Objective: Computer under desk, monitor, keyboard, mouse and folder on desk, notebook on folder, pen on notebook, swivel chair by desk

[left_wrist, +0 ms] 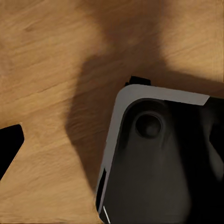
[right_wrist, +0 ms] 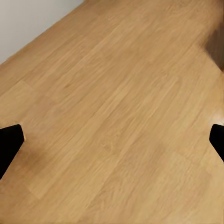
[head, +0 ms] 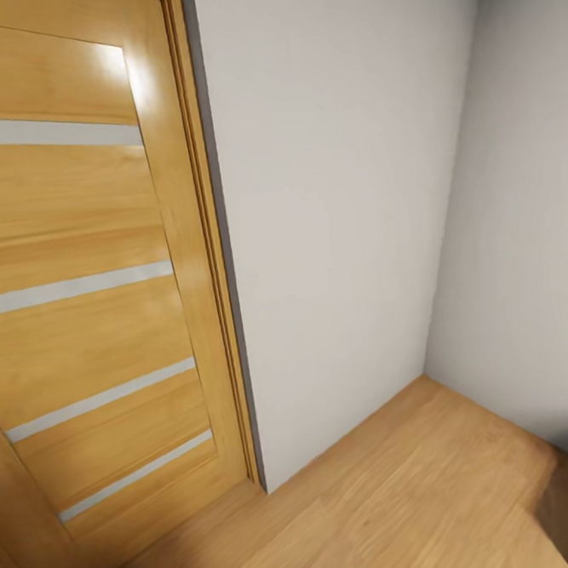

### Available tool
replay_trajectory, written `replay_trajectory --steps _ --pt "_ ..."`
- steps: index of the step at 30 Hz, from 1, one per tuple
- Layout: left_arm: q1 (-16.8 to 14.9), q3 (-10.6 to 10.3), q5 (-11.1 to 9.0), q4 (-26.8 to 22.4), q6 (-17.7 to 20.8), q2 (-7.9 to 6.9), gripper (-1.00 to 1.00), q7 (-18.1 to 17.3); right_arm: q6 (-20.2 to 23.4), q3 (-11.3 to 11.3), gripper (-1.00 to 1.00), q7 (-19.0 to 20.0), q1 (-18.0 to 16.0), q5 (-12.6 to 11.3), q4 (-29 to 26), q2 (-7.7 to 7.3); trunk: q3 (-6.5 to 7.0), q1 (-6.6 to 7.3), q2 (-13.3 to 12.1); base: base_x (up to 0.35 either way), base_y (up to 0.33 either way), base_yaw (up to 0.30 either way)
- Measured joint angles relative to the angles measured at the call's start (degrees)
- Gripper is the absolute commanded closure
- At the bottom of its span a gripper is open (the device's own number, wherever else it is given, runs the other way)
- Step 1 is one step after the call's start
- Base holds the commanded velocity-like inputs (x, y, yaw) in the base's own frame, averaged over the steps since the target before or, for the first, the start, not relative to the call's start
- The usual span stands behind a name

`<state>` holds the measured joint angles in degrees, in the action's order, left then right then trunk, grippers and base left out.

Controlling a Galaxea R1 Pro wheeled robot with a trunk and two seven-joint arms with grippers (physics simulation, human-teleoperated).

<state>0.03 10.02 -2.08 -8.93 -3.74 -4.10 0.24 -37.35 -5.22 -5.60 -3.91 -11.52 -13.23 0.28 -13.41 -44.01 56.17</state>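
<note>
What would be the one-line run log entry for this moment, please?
phase: on the way | ahead: wooden door, white wall, wood floor | right hand: open, holding nothing | left hand: unclear

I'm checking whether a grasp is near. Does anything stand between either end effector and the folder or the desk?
That can't be judged yet: the head view shows a wooden door, grey walls and wood floor. The right end effector faces bare floor, its fingertips wide apart; the left wrist view faces floor and the robot's base.
</note>
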Motion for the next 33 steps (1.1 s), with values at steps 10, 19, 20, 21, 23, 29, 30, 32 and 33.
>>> replay_trajectory --steps 10,19,20,21,23,29,30,32,33 --pt "-0.03 1.77 -0.79 2.16 -2.41 -1.32 -1.0 -0.51 -0.3 0.12 -1.0 -0.19 -0.44 -5.57 -0.34 0.23 1.8 2.2 -4.01 0.0 0.0 0.28" --pt "-0.04 1.8 -0.88 -5.06 -4.18 1.59 -1.0 -0.5 -0.3 0.13 -1.0 -1.43 -0.6 -6.38 -0.17 0.4 3.43 4.17 -7.63 0.0 0.0 0.28" --pt "-0.04 1.77 -0.87 -6.14 -4.19 1.98 -1.0 -0.49 -0.3 0.13 -1.0 -1.44 -0.6 -6.39 -0.13 0.42 3.61 4.4 -8.03 0.0 0.0 0.28" --pt "-0.03 1.72 -0.87 -8.15 -4.23 2.79 -1.0 -0.49 -0.28 0.13 -1.0 -1.44 -0.63 -6.4 -0.08 0.45 3.79 4.61 -8.43 0.0 0.0 0.28" --pt "-0.03 1.68 -0.87 -11.23 -4.33 3.81 -1.0 -0.43 -0.23 0.13 -1.0 -1.44 -0.67 -6.48 0.03 0.44 4.15 5.05 -9.23 0.0 0.0 0.28" --pt "-0.03 1.65 -0.93 -15.87 -4.47 4.67 -1.0 -0.25 -0.27 0.12 -1.0 -1.54 -0.71 -7.85 -0.12 0.39 5.23 6.38 -11.65 0.0 0.0 0.282" --pt "-0.03 1.73 -1.02 -16.08 -4.49 4.69 -1.0 -0.19 -0.27 0.12 -1.0 -1.56 -0.76 -8.0 -0.21 0.24 5.41 6.6 -12.05 0.0 0.0 0.284" --pt "-0.03 1.82 -1.27 -16.02 -4.49 4.61 -1.0 -0.11 -0.26 0.02 -1.0 -1.55 -0.89 -7.99 -0.3 0.11 5.77 7.04 -12.85 0.0 0.0 0.285" --pt "-0.03 1.96 -1.7 -15.63 -4.47 4.37 -1.0 -0.07 -0.27 -0.06 -1.0 -1.54 -1.17 -7.95 -0.36 0.01 5.95 7.26 -13.26 0.0 0.0 0.285"
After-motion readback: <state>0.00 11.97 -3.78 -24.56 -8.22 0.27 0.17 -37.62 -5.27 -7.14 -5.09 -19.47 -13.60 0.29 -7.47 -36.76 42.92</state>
